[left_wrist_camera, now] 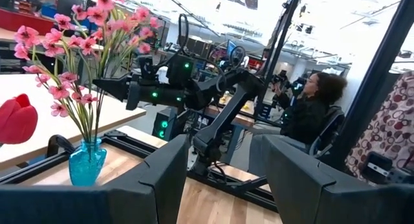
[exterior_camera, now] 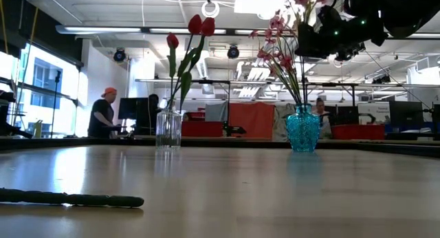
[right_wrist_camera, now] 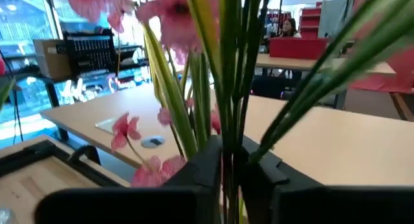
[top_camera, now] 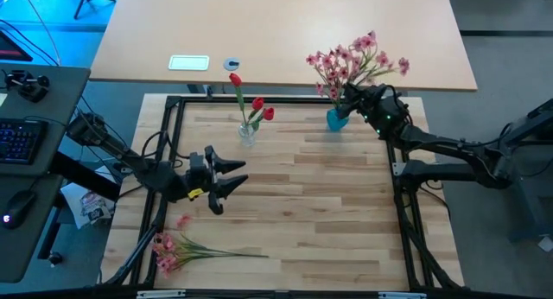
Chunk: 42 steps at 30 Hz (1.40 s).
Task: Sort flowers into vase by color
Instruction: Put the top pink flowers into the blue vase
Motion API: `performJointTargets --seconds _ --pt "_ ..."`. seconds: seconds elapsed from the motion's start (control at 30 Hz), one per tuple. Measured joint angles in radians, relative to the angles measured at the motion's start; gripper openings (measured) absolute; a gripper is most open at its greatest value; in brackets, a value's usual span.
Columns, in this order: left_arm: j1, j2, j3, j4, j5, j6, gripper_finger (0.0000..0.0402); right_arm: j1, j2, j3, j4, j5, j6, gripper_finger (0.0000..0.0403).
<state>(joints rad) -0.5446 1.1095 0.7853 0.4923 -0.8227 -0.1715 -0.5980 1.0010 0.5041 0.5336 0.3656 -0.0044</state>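
Note:
A blue vase [top_camera: 337, 119] [exterior_camera: 303, 130] at the far right holds pink flowers [top_camera: 354, 59], their stems standing in its neck. My right gripper [top_camera: 347, 98] [right_wrist_camera: 231, 175] is shut on those stems just above the vase. A clear vase [top_camera: 247, 133] [exterior_camera: 168, 128] at the far middle holds red tulips [top_camera: 259, 109] by their stems. Another pink spray [top_camera: 173, 247] lies flat near the table's near left corner. My left gripper [top_camera: 240, 173] [left_wrist_camera: 226, 185] hovers open at mid-left, with nothing between its fingers. My right gripper pinches the pink flowers' green stems [right_wrist_camera: 228, 143] between its two fingers, a little above the vase's mouth. The fingers come in level from the table's right side and lie across the upright stems. The stems' lower ends stand in the blue vase.
A black frame rail [top_camera: 173, 143] borders the wooden work surface. On the far tabletop lie a white card [top_camera: 188, 63] and a small round disc [top_camera: 232, 64]. People [exterior_camera: 103, 114] are in the room beyond. Bare wood lies between the vases and the near edge.

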Motion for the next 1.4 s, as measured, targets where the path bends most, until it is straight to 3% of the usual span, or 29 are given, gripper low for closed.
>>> performJointTargets --seconds 0.4,0.63,0.87,1.13,1.4 --pt "-0.009 0.000 0.000 -0.001 0.000 0.001 0.0183 0.005 -0.014 0.000 -0.063 -0.059 0.165 0.0212" --pt "-0.031 0.000 0.000 -0.002 0.000 0.001 0.0183 0.005 -0.103 0.000 -0.279 -0.089 0.188 0.0295" --pt "-0.040 0.000 0.000 -0.002 0.000 0.000 0.0183 0.005 -0.262 0.000 -0.411 -0.090 0.187 0.0311" --pt "-0.040 0.000 0.000 -0.010 0.000 0.000 0.0183 0.005 -0.452 0.000 -0.680 -0.129 0.187 0.0312" --pt "-0.040 0.000 0.000 -0.025 0.000 0.000 0.0183 0.005 -0.626 0.018 -0.721 -0.121 0.184 0.0312"
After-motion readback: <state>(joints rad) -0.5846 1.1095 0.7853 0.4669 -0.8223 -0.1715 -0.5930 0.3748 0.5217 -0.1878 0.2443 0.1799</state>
